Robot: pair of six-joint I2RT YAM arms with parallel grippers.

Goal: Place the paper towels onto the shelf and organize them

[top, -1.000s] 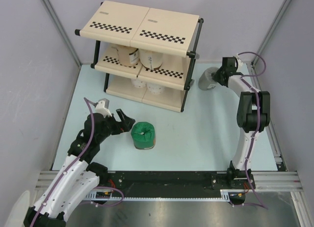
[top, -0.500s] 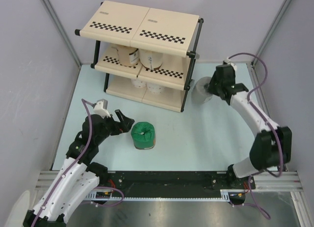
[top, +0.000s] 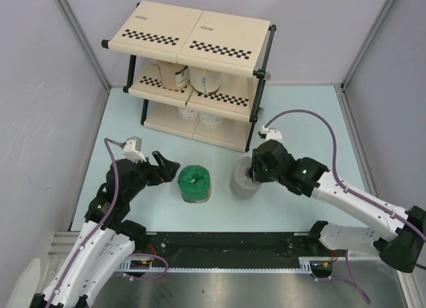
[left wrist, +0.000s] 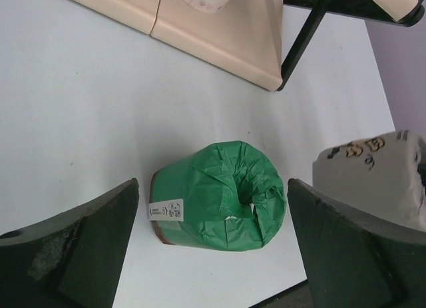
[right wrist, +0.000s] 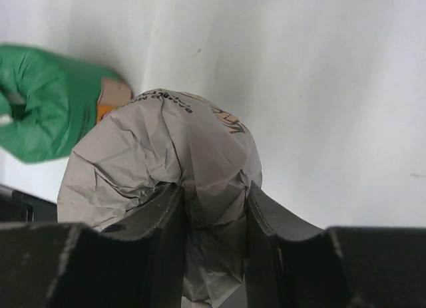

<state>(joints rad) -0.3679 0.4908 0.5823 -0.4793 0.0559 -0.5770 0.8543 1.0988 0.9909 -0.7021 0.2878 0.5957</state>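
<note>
The green-wrapped roll [top: 194, 183] stands on the table in front of the shelf [top: 193, 35]; it also shows in the left wrist view [left wrist: 223, 196]. My left gripper [top: 166, 167] is open just left of it, fingers wide apart, not touching. My right gripper [top: 256, 167] is shut on the grey roll [top: 243, 180], pinching its wall from the top; the right wrist view shows the grey roll [right wrist: 160, 155] between my fingers [right wrist: 166, 215]. Two tan rolls [top: 174, 75] sit on the middle tier and two white rolls [top: 212, 120] on the bottom tier.
The shelf's black front right post [top: 251, 132] stands just behind the grey roll. Grey enclosure walls [top: 40, 108] close in the sides. The black base rail [top: 226, 245] runs along the near table edge.
My right arm has carried the grey roll from the far right corner beside the shelf forward and left, to just right of the green roll. My left gripper has barely moved.
</note>
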